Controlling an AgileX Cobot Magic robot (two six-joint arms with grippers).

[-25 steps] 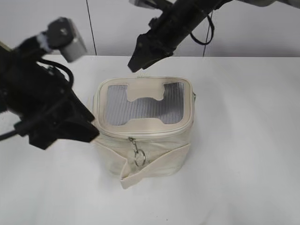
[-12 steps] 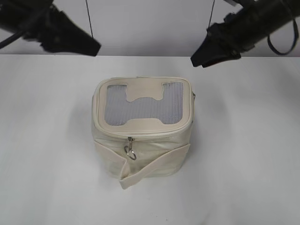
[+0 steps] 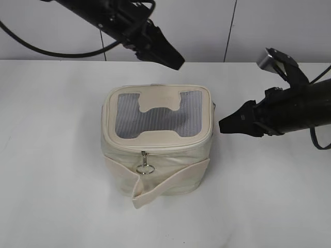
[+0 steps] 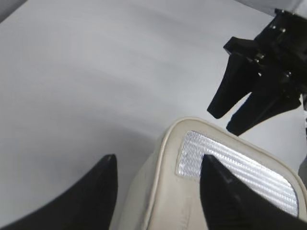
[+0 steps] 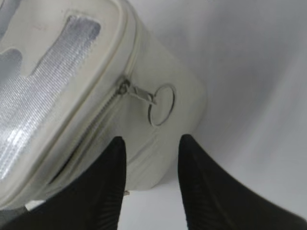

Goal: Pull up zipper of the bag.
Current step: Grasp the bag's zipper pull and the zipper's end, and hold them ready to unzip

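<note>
The bag (image 3: 158, 139) stands upright near the middle of the white table (image 3: 51, 196), its cream top (image 3: 155, 116) with the grey H-shaped mesh window facing up. The zipper (image 3: 155, 150) runs round the lid's rim. One slider with a ring pull (image 3: 145, 167) hangs on the front face, above the cream strap (image 3: 170, 183) that wraps the lower body. A second slider with its ring (image 5: 160, 104) lies flat against the bag's right side wall, seen clearly in the right wrist view.

The left gripper (image 3: 168, 54) hangs in the air behind the bag's far edge, touching nothing. In the left wrist view its fingers (image 4: 103, 191) stand apart, with the bag's corner showing between them below.

The right gripper (image 3: 230, 125) is low, just beside the bag's right side and apart from it. In its wrist view its fingers (image 5: 108, 187) are spread, empty, and the side ring lies a little beyond their tips, with nothing between it and them.

The table around the bag is bare white, and a pale wall (image 3: 207, 26) with dark vertical seams runs behind.
</note>
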